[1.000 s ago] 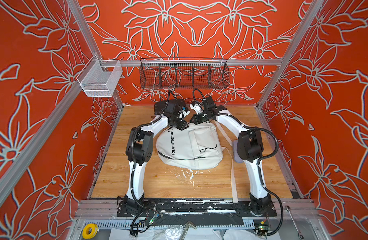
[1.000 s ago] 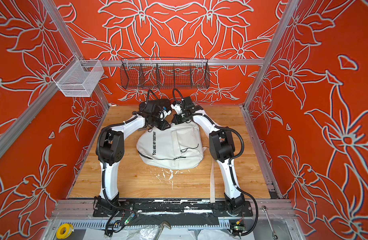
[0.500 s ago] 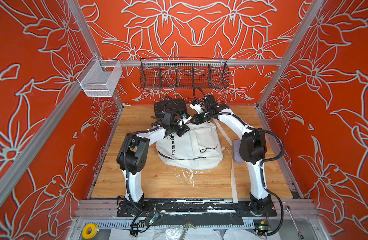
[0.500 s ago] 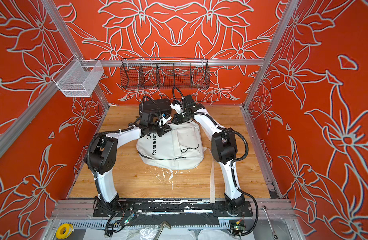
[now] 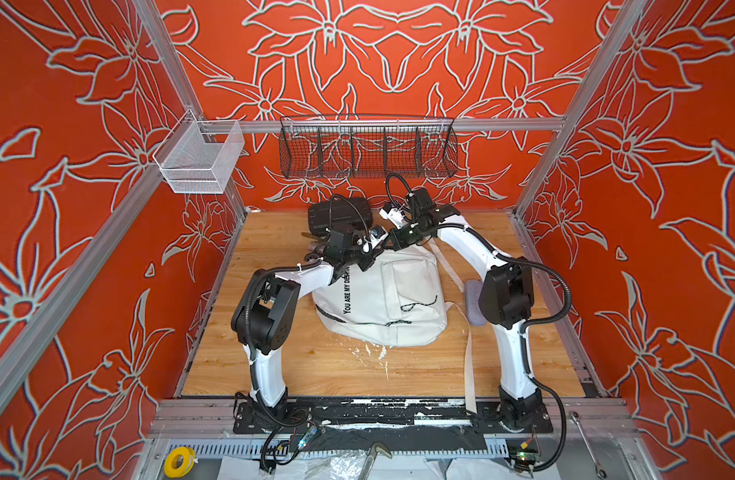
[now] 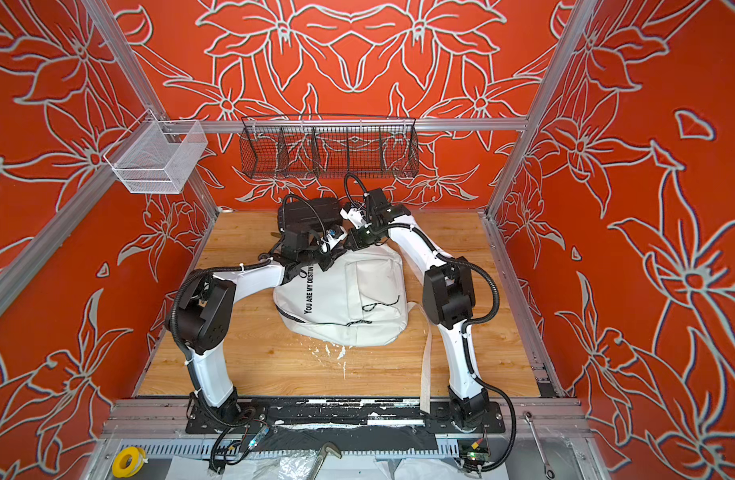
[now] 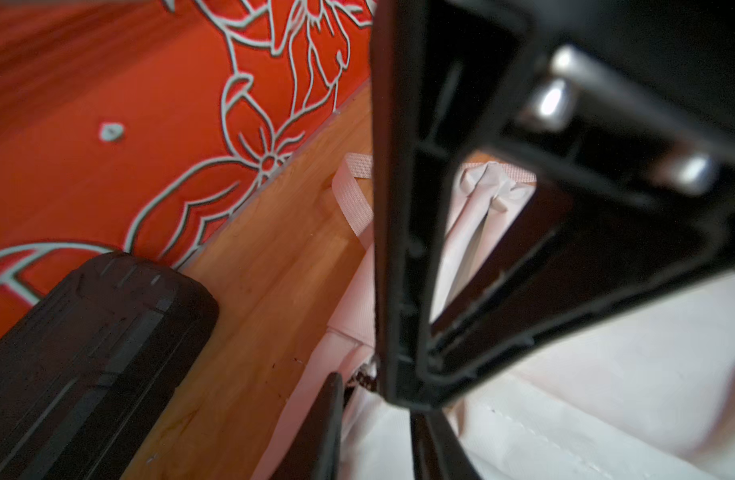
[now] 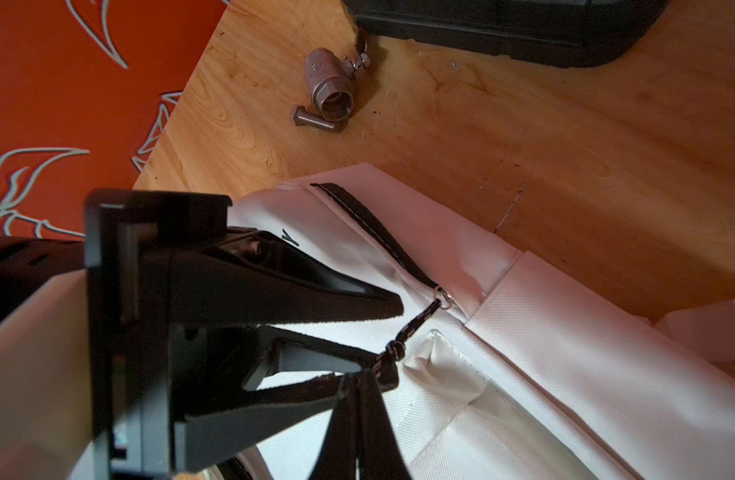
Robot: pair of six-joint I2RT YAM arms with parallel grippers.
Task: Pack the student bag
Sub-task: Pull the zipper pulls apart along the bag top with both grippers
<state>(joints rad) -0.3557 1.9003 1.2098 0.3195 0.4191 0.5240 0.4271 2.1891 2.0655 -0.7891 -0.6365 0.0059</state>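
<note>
Lengthwise left-to-right, student bag (image 5: 394,299), top leftward; right pincer (image 8: 359,376) tight on zip cord (image 8: 419,322), left pincer (image 8: 397,345) agape.

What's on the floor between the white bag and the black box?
A metal valve and a bolt lie there, seen in the right wrist view.

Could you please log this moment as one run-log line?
left claw: jaws apart over student bag top | right claw: shut on zip pull cord | black case: behind bag
</note>
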